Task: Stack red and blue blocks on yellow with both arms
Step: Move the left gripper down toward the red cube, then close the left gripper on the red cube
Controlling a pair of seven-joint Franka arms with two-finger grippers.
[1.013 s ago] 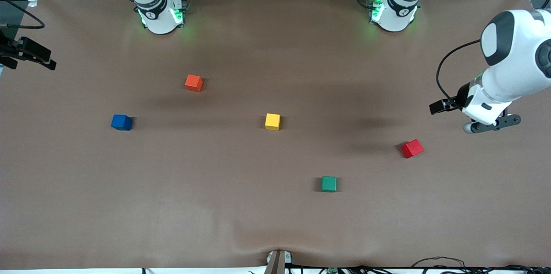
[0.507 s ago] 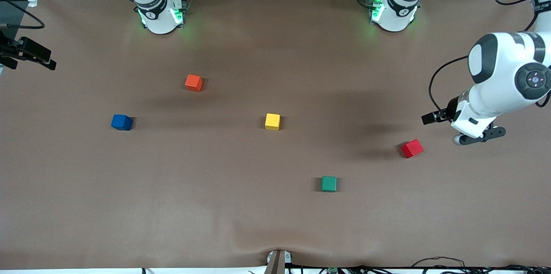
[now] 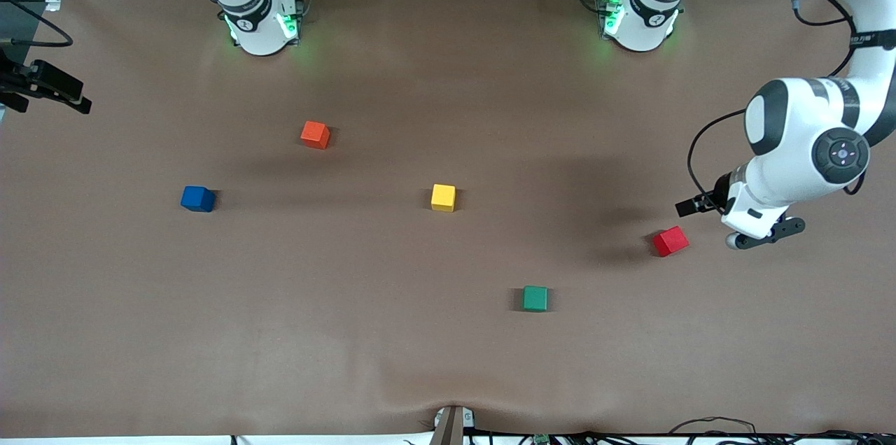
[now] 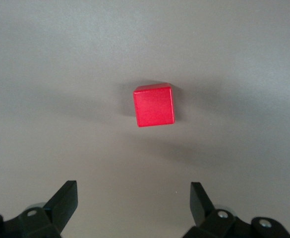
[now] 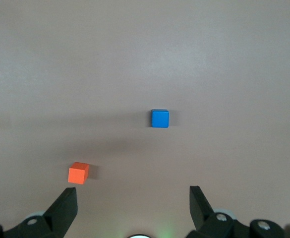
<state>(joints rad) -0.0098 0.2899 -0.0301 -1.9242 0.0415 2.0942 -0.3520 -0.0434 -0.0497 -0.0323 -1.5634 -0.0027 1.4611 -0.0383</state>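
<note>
Front view: five cubes (image 3: 443,197), one per colour

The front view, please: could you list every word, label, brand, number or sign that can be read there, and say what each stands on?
None can be read.
Left arm: a small dark band carries pale marks, too small to read.
Red block, blue block, yellow block, orange-red cube and green cube: plain faces, no marks.
</note>
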